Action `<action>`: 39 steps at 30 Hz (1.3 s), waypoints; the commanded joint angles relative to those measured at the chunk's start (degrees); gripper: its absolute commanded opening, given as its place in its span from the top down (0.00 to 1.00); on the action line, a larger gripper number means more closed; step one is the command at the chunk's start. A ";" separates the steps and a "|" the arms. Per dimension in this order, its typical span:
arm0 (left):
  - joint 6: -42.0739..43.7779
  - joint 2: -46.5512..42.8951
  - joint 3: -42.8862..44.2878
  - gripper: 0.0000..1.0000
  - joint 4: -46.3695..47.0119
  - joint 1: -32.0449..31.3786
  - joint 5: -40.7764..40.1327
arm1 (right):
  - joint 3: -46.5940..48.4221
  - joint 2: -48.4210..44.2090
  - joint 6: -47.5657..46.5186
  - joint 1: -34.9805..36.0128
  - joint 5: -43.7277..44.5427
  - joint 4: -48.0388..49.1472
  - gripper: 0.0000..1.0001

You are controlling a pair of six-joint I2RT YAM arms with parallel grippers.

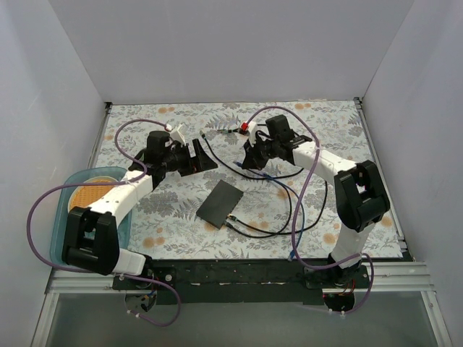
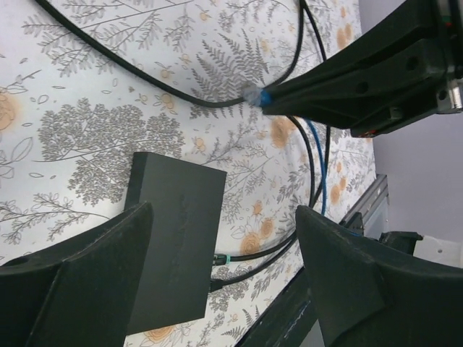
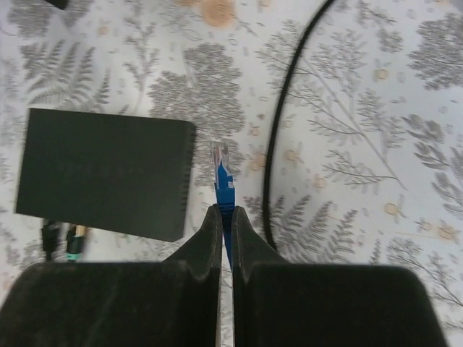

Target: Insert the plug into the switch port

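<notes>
The blue plug [image 3: 222, 177], clear-tipped, sticks out from between the fingers of my right gripper [image 3: 226, 211], which is shut on it above the floral cloth. Its tip points past the right side of the dark grey switch box [image 3: 105, 173]. That box lies flat at the table's middle [image 1: 221, 202], and I cannot make out its port. My left gripper [image 2: 224, 211] hovers open over the box [image 2: 173, 231], holding nothing. The left wrist view also shows the right gripper [image 2: 362, 79] with the plug [image 2: 262, 96] at its tip. From above, the left gripper [image 1: 205, 155] and right gripper [image 1: 255, 160] face each other behind the box.
Two black cables [image 2: 221, 259] are plugged into the box's right edge and loop across the cloth [image 1: 278, 217]. A blue tray with an orange plate [image 1: 72, 195] sits at the left edge. White walls close in the back and both sides.
</notes>
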 commanded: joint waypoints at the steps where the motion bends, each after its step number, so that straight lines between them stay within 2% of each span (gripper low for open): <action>1: -0.04 -3.52 -2.17 0.23 6.22 -1.28 3.90 | -3.30 -1.59 2.55 0.25 -13.32 -0.67 0.99; 4: -0.31 -3.17 -3.05 0.28 8.42 -3.21 4.16 | -4.98 -2.30 3.96 0.86 -16.67 0.38 0.99; 11: -0.57 0.17 -1.83 0.39 10.80 -9.45 1.00 | -8.75 -5.90 6.60 2.54 -16.68 3.46 0.99; 24: -0.22 3.69 -1.65 0.47 11.76 -11.74 -1.29 | -9.81 -9.68 8.27 3.33 -15.71 4.87 0.99; 28: -0.57 3.42 -1.74 0.53 12.64 -12.09 -1.29 | -9.72 -9.59 8.09 3.42 -15.89 4.51 0.99; 31: -0.57 4.04 -1.65 0.68 12.64 -12.35 -1.37 | -10.43 -10.21 8.36 3.42 -15.71 5.22 0.99; 34: -0.75 4.92 -1.39 0.78 12.64 -12.62 -1.29 | -10.69 -10.73 8.71 3.42 -15.80 5.57 0.99; 37: -1.01 5.36 -1.21 0.98 12.64 -13.06 -1.02 | -10.78 -11.17 9.06 3.42 -15.45 5.48 0.99; 39: -1.62 5.18 -1.12 1.00 12.56 -13.14 -1.02 | -10.87 -12.05 9.32 3.42 -14.49 5.75 0.99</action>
